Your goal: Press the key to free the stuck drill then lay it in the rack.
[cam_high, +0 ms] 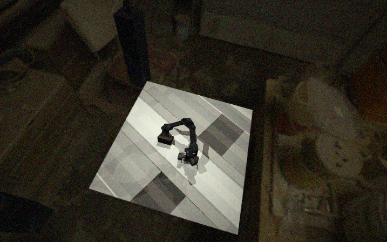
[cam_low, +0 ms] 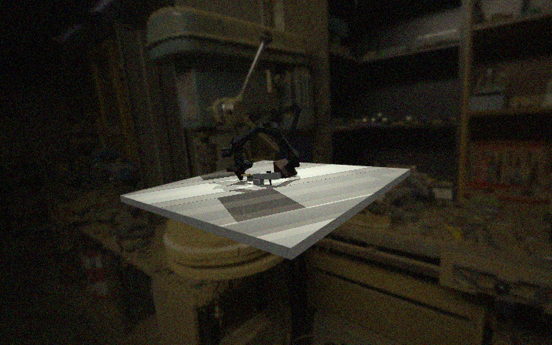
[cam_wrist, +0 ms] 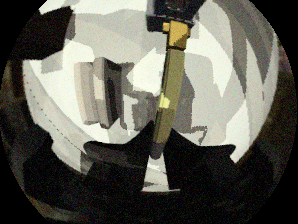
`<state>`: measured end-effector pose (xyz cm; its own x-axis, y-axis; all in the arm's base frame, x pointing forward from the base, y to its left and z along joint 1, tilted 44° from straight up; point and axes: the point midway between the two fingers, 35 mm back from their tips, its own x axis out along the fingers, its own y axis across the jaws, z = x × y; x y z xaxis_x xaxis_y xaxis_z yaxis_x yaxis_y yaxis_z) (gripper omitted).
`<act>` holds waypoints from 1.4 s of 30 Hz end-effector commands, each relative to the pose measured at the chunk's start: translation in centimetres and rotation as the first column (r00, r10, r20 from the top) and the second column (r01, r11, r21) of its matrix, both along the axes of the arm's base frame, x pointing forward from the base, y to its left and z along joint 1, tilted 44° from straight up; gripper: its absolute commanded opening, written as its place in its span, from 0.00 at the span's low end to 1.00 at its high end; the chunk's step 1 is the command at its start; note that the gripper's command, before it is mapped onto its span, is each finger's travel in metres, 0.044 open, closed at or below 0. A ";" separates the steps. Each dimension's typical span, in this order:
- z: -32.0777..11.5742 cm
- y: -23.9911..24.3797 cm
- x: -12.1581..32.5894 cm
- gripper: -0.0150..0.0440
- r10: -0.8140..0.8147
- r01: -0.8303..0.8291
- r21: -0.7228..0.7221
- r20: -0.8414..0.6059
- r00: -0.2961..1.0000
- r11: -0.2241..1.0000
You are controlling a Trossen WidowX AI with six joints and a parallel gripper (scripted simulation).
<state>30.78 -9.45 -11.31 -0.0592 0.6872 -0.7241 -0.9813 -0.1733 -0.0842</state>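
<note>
My gripper (cam_wrist: 156, 123) (cam_low: 240, 176) is shut on the near end of the yellow drill (cam_wrist: 172, 75), at the bottom centre of the wrist view. The drill slants slightly, and its orange collar (cam_wrist: 178, 36) is at the lower edge of a dark block (cam_wrist: 159, 23). Whether its far tip is still inside the block is hidden. What looks like the grey rack (cam_wrist: 102, 102) stands left of the drill, apart from it. A small grey fixture (cam_low: 272, 175) shows beside the gripper in the exterior view. I cannot make out the key.
The arm's base (cam_high: 165, 139) (cam_low: 286, 167) stands on the pale striped board (cam_high: 218, 180) (cam_low: 333, 209), close to the work area. A large dark shape (cam_wrist: 42, 35) shows at the upper left of the wrist view. Dark patches and shadows cross the board.
</note>
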 end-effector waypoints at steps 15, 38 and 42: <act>0.6 -0.4 -0.1 0.25 0.004 -0.004 -0.005 0.004 1.000 1.000; 1.1 -0.8 -0.2 0.25 0.004 -0.004 -0.006 0.004 1.000 1.000; 1.2 -0.9 -0.2 0.25 0.004 -0.004 -0.006 0.004 1.000 1.000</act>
<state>30.47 -10.11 -10.36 -0.0597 0.6871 -0.7241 -0.9814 -0.1731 -0.0833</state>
